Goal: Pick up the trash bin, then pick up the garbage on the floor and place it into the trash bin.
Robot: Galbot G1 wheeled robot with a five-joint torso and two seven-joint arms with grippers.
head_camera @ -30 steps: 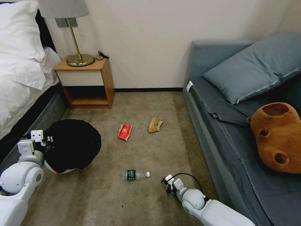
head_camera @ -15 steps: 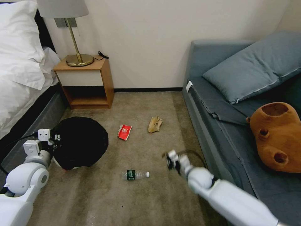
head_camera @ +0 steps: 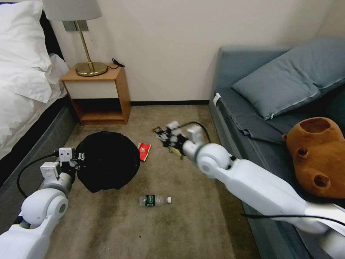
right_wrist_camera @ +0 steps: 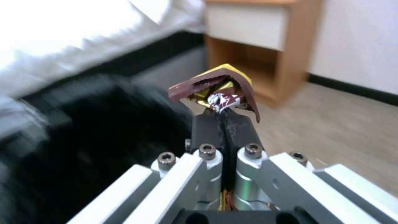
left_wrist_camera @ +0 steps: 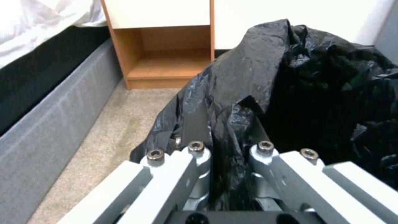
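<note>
Wrapper: the long yellow-brown wrapper (right_wrist_camera: pixel 219 90) is pinched at one end between the closed jaws of your right claw (right_wrist_camera: pixel 224 119); its free end curls over the tips.
Right claw: in the head view it (head_camera: pixel 166 133) hangs above the carpet (head_camera: pixel 172 223), near the tan paper bag (head_camera: pixel 176 152) and well apart from the bin mouth.
Trash bin: the bag-lined trash bin (head_camera: pixel 107 160) is held by your left claw (left_wrist_camera: pixel 226 137), which is closed on a fold of the black bag at the rim; the mouth faces up and toward the right arm.
Next move, my judgement: bring the wrapper fully over the dark opening before you open the jaws, because a light foil piece can drift or stick to a pad.
Risk: keep the bin steady; the bag fold can slip.
Left on the floor: red snack packet (head_camera: pixel 143 151) just beside the bin, green-label bottle (head_camera: pixel 155 200) nearer to you.
</note>
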